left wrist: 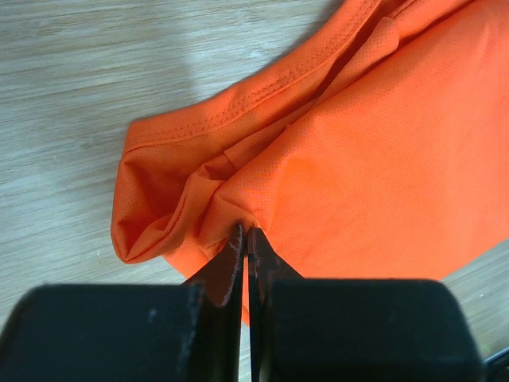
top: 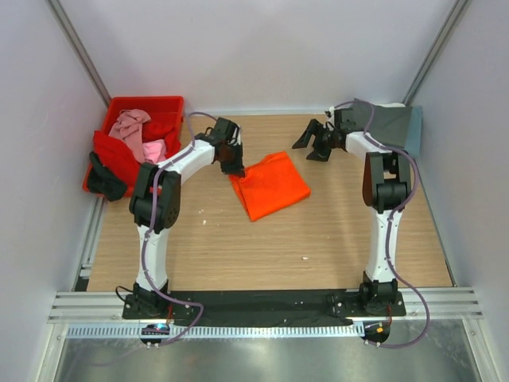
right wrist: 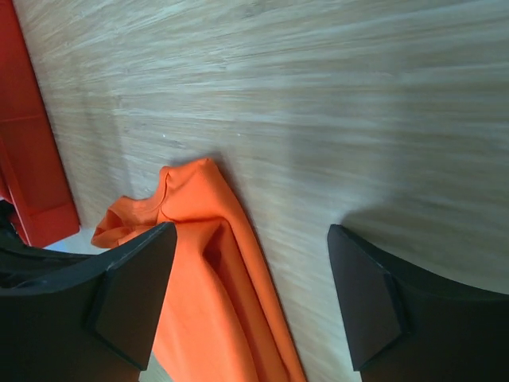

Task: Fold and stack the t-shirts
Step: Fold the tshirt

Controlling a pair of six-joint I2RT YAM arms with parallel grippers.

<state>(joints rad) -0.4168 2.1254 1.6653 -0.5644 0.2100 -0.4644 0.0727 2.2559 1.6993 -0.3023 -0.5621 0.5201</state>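
Note:
The bright orange t-shirt (top: 270, 185) lies folded into a rough rectangle on the wooden table, mid-back. My left gripper (top: 233, 163) sits at its far left corner. In the left wrist view its jaws (left wrist: 245, 235) are closed, pinching a bunched fold of the orange t-shirt (left wrist: 358, 159). My right gripper (top: 314, 143) is open and empty, hovering to the right of the shirt. The right wrist view shows its fingertips (right wrist: 250, 239) spread wide, with the orange t-shirt (right wrist: 215, 302) below and to the left. A slate-blue folded shirt (top: 394, 127) lies at the back right.
A red plastic crate (top: 119, 107) stands at the back left, also seen in the right wrist view (right wrist: 32, 159). It holds a pink shirt (top: 135, 127), a red shirt (top: 119, 155) and a dark one (top: 103, 179) hanging over its front. White walls close in on three sides.

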